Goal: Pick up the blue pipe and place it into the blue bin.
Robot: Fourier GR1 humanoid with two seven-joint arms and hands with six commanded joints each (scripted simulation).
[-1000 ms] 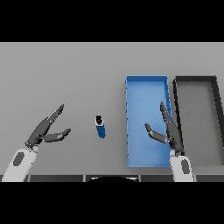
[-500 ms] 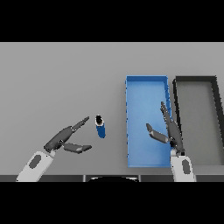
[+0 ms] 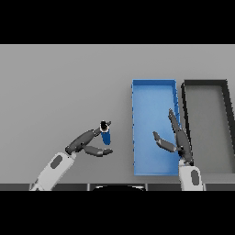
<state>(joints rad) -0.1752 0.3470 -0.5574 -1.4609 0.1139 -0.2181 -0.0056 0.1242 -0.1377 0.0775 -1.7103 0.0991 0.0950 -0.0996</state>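
blue pipe [image 3: 106,135] stands upright on the grey table [image 3: 59,82], at 9 o'clock from the blue bin [image 3: 153,92]. left hand [image 3: 87,143] spread open, fingertips at the pipe top, maybe touching, thumb below; nothing held. close around mid-body squarely so it doesn't tip. right hand [image 3: 176,140] open, idle over the bin. black bin [image 3: 205,83] at 3 o'clock of the blue one. open table toward 12; lift clear of the bin's near wall.

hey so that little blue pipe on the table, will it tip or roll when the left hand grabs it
The blue pipe stands upright and narrow, so a sideways nudge from the left hand would probably tip it. Being round, it would likely roll afterwards. It looks stiff.
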